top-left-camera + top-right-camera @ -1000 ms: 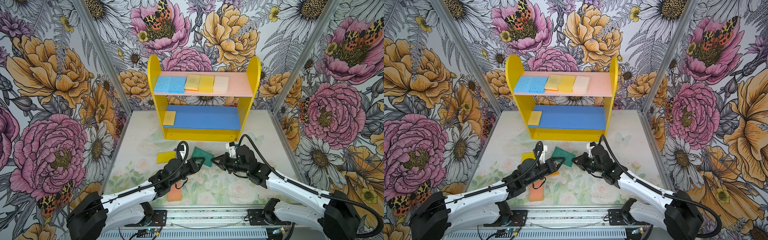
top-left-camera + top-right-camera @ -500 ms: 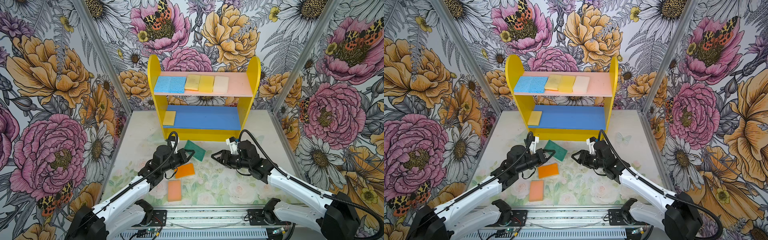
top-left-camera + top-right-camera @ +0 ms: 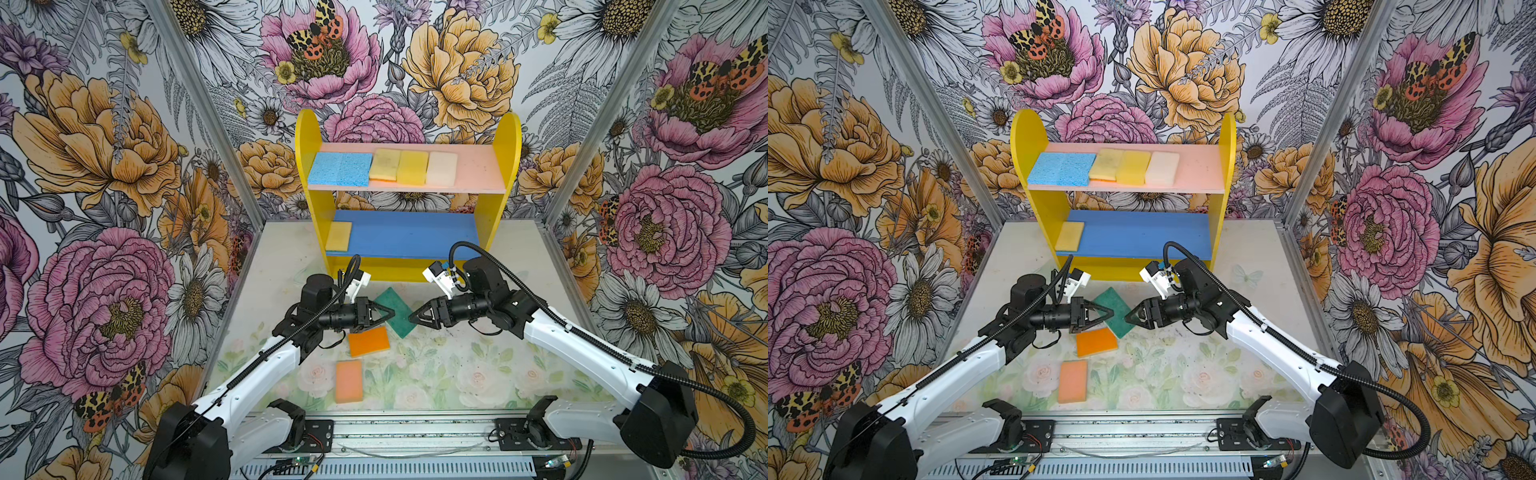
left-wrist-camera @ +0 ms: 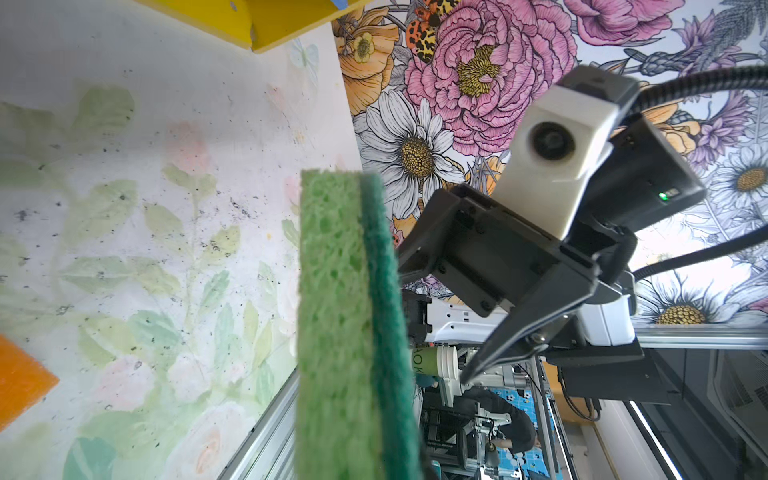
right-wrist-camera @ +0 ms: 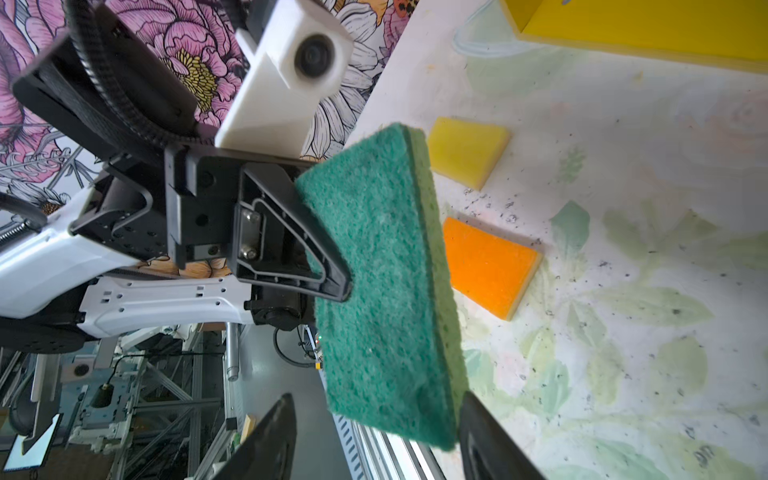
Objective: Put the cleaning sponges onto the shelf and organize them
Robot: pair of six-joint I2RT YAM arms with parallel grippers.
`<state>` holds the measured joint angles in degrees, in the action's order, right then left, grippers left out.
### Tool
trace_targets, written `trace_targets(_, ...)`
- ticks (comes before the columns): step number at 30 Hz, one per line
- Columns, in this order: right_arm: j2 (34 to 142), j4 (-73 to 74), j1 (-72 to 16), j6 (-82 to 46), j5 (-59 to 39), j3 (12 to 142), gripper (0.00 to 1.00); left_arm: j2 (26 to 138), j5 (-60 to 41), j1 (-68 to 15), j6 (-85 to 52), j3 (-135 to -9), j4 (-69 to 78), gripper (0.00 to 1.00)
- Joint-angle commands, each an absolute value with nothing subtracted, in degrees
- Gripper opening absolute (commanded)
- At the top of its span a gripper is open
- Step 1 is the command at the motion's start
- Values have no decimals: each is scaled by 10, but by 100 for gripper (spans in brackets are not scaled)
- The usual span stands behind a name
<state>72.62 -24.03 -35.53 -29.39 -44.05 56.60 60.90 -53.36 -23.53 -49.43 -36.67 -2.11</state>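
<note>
1. Clamped in the left tool (image 3: 388,312) by one end: the dark green sponge (image 5: 386,291), held clear of the bench (image 3: 478,374), in front of the shelf (image 3: 505,166).
2. Right tool (image 3: 412,318) facing it, jaws apart on either side of the sponge's other end. Cannot tell whether touching.
3. On the pink upper board (image 3: 478,170), in a row: light blue sponges (image 3: 340,168), two yellow sponges (image 3: 398,166), cream sponge (image 3: 441,168).
4. On the blue lower board (image 3: 415,235), at its left end: one yellow sponge (image 3: 338,236).
5. Flat on the bench: orange sponge (image 3: 368,340), peach sponge (image 3: 348,381), another yellow one (image 5: 467,151).

dark green sponge (image 3: 399,302) aloft before shelf (image 3: 399,268)
</note>
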Motion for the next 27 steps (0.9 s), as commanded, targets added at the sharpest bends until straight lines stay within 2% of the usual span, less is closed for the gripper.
trace_targets(1,728,-249,-350,-267,-476,589,61,598,-581,-224,-481,-387,-11,2)
trace_targets(6,729,-248,-351,-272,-477,584,53,598,-583,-218,-484,-384,-7,2)
trace_targets(12,726,-248,-353,-274,-467,578,39,599,-583,-219,-489,-384,0,2)
trace_targets(18,728,-246,-356,-281,-445,579,10,599,-584,-220,-492,-384,1,3)
trace_targets(20,727,-246,-356,-285,-434,579,0,598,-585,-219,-494,-384,1,6)
trace_targets(23,725,-245,-357,-298,-411,579,0,592,-582,-213,-494,-383,-4,27)
trace_targets(25,722,-240,-357,-309,-389,580,0,587,-580,-207,-489,-382,-13,53)
trace_targets(27,719,-229,-357,-326,-373,580,0,579,-577,-201,-481,-383,-27,75)
